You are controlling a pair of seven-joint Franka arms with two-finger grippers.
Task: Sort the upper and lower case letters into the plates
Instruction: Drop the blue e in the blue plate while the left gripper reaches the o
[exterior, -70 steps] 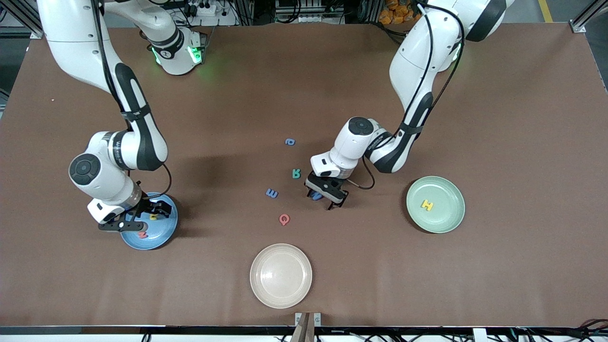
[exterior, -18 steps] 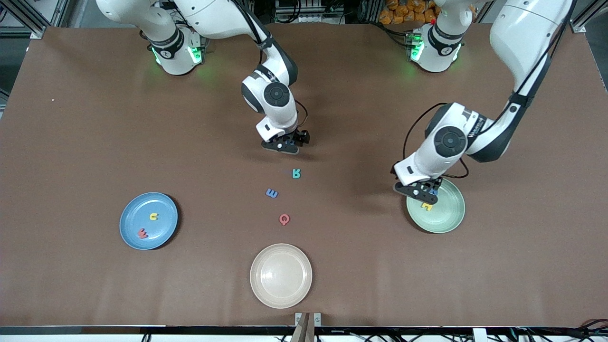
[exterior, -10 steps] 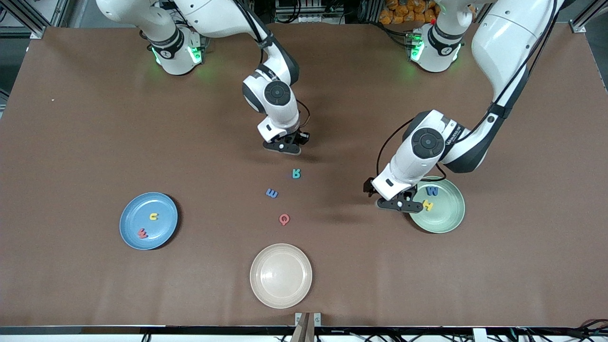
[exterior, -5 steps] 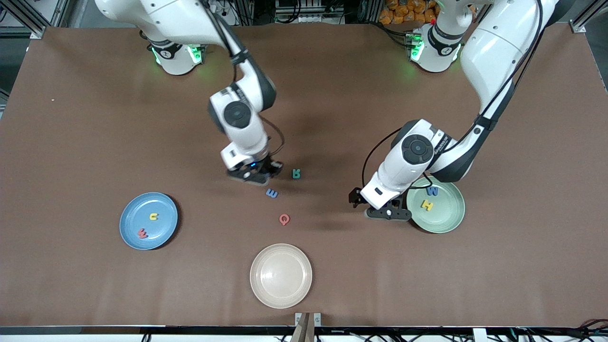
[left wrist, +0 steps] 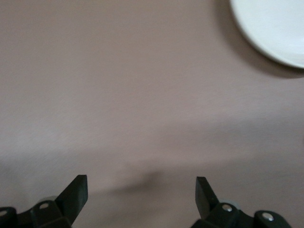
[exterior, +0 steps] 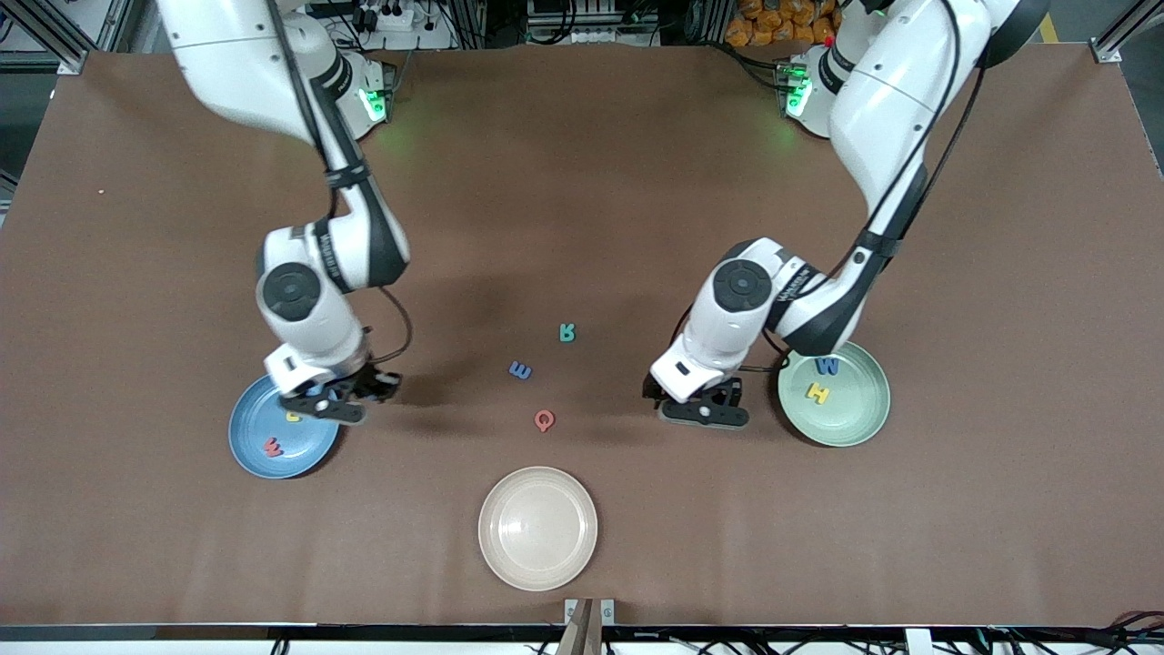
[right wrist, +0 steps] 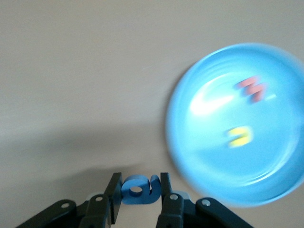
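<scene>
Front view: right gripper [exterior: 338,403] hangs over the blue plate's [exterior: 264,429] rim; left gripper [exterior: 698,405] hovers over bare table beside the green plate [exterior: 855,414]. R [exterior: 567,333], m [exterior: 520,370] and Q [exterior: 544,419] lie between.

Left wrist view: fingers [left wrist: 76,192] spread wide, nothing between.

Right wrist view: fingers [right wrist: 113,192] clamp the blue a [right wrist: 139,189].

A broad brown table [exterior: 582,182] with a matte, cloth-like top fills nearly the whole front view. Soft shadows lie across its middle. Green light glows on the tabletop at two spots along the edge farthest from the front camera. Past that edge stand aluminium frame bars [exterior: 473,18], black cables, a white power strip [exterior: 386,16] and a pile of orange things [exterior: 762,20]. A grey floor shows at the corners, with a yellow line [exterior: 1044,20] at the left arm's end. A small metal bracket [exterior: 589,611] sits at the middle of the edge nearest the camera.
</scene>
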